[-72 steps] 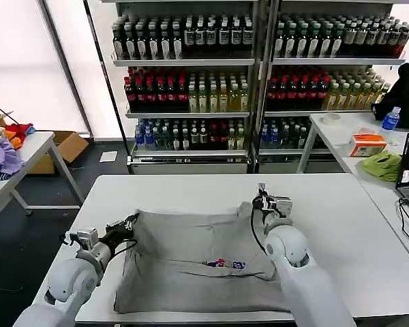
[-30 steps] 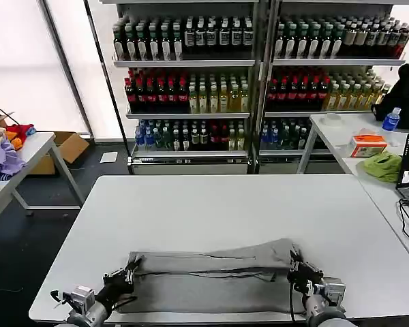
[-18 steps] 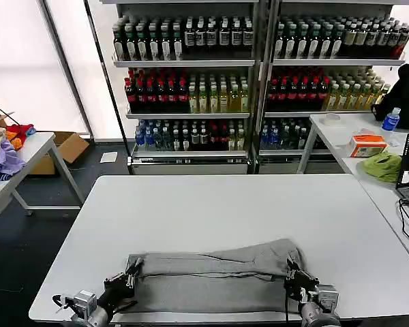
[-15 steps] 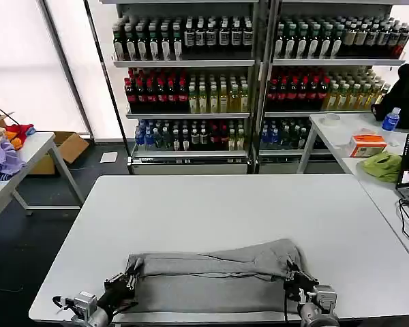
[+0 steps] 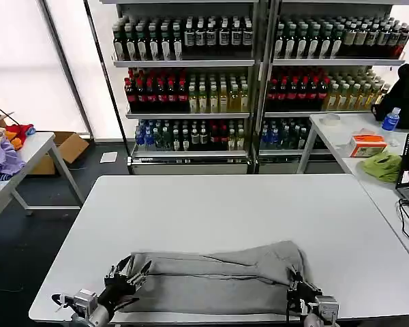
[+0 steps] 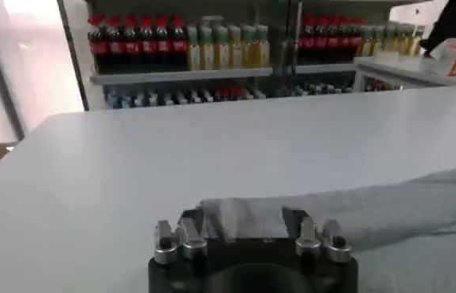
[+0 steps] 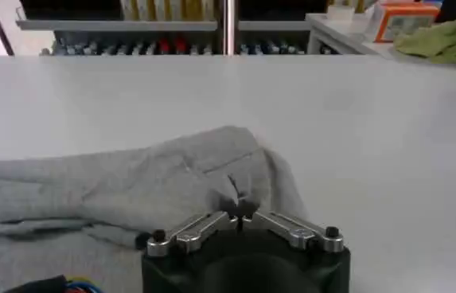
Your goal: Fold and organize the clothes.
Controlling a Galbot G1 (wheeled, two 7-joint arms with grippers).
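Shirt (image 5: pixel 215 279) folded into a long grey band along the near edge of the white table (image 5: pixel 225 211), at about 6 o'clock in the head view, far fold bunched up toward its right end. Left gripper (image 5: pixel 126 276) at the band's left end, around 7 o'clock, fingers spread apart with the cloth edge lying loose between them. Right gripper (image 5: pixel 301 289) at the right end, around 5 o'clock, fingers pinched together on a pucker of the grey fabric.
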